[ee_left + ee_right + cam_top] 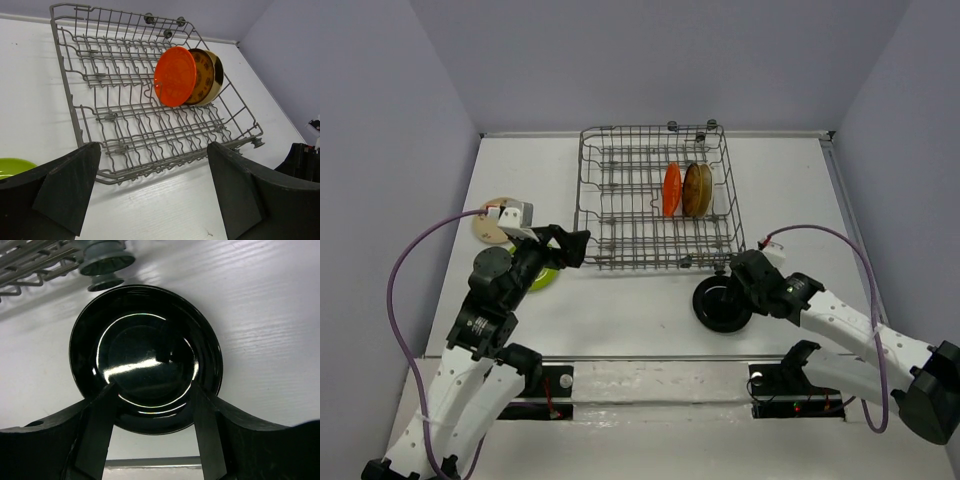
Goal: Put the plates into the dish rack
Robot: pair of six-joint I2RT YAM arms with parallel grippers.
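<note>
Orange plate (671, 189) and brown plate (695, 189) stand in the dish rack (582, 180), perhaps a cream one (707, 186) behind. My right gripper (152, 390), spread, hangs over the black plate (145, 340) at the rack's five o'clock; lime plate (545, 277) waits at eight, left gripper (154, 150) spread, empty.

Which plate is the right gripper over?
The glossy black plate, flat on the table by the dish rack's near right corner. The orange plate and patterned plate stand in it; the lime plate and cream plate lie far left.
</note>
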